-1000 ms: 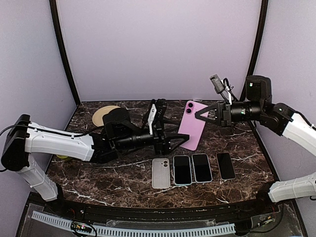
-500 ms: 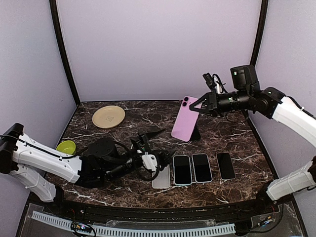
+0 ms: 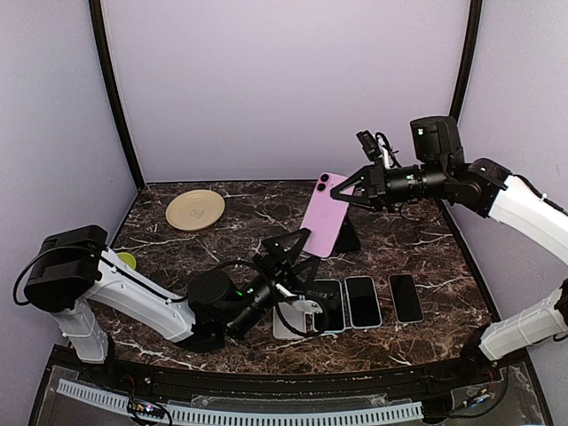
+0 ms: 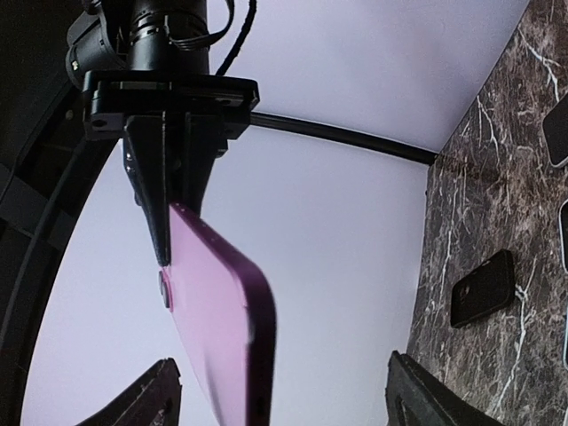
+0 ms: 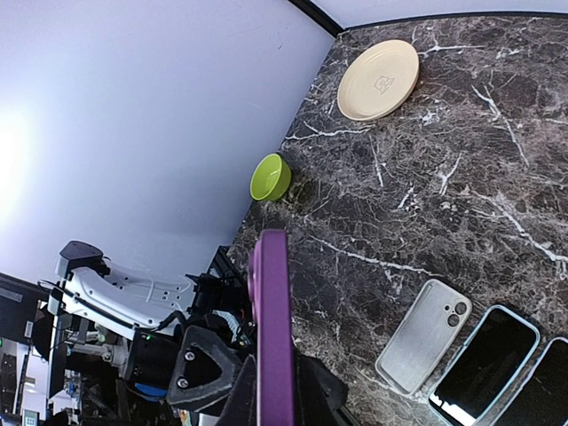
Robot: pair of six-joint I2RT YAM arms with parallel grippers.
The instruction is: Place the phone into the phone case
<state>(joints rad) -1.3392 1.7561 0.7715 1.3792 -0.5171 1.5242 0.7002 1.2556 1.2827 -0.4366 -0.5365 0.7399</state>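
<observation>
My right gripper is shut on the top end of a pink phone, which hangs tilted in the air over the middle of the table. That phone shows edge-on between the right fingers. A clear phone case lies flat at the left end of a row of phones; from above the case is partly hidden by my left gripper. The left gripper is open and points upward, with the pink phone above it and untouched.
Dark-screened phones lie in a row right of the case. A small black object sits behind the pink phone. A tan plate is at the back left, a green bowl at the left edge.
The left arm turned almost in place, tipped upward, and its jaws widened. The right gripper carried the pink phone to the left.
</observation>
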